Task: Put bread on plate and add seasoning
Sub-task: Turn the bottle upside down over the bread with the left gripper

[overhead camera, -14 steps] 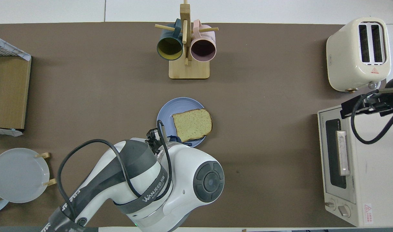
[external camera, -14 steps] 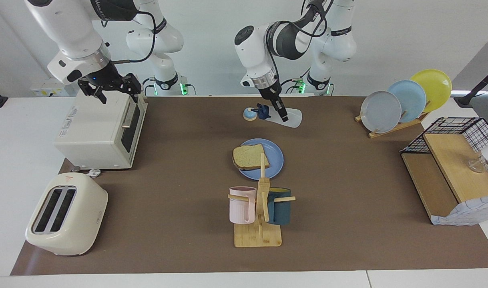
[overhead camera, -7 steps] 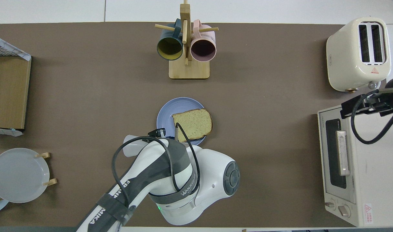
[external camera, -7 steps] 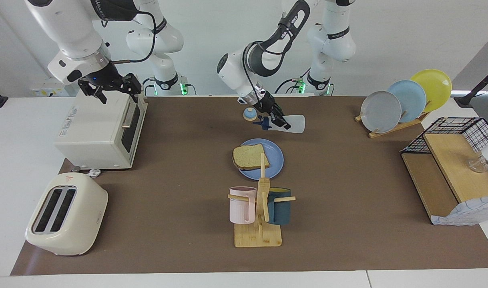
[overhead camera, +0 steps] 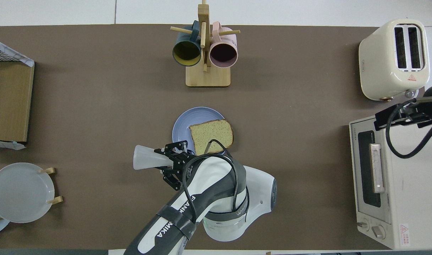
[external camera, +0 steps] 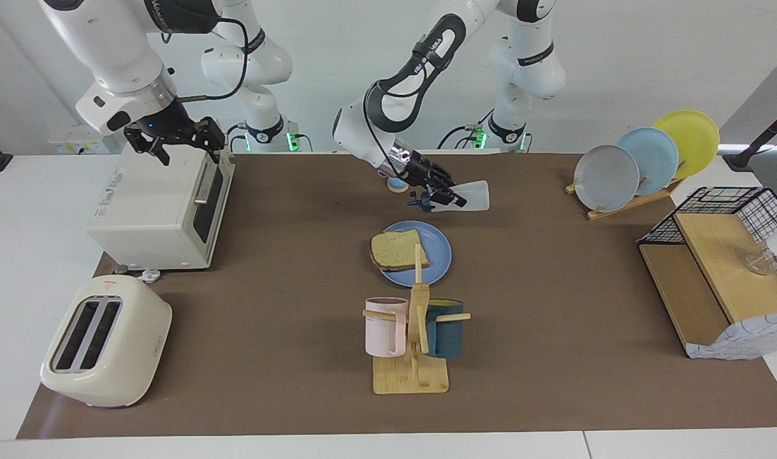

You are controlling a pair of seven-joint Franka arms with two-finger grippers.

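Brown mat (external camera: 554,357) over a white table, white wall at the robots' end. On the mat's middle, the blue plate (external camera: 436,254) with the bread (external camera: 398,249) flat on it, overlapping the rim toward the right arm's end. Held in the air over the mat just robot-side of the plate: the seasoning bottle (external camera: 470,195), clamped near its neck by the left gripper (external camera: 440,194). Long axis close to level — dark cap (external camera: 420,203) toward the right arm's end and dipped slightly down, pale base toward the left arm's end. Cap seen only in the facing view; in the overhead view hidden under the gripper and wrist, only the pale body (overhead camera: 146,162) poking out. Small blue bell (external camera: 397,184) half-hidden by the wrist, facing view only. Right gripper (external camera: 178,137) waiting over the toaster oven (external camera: 152,213), fingers apart, holding nothing — mostly cables and mount in the overhead view.
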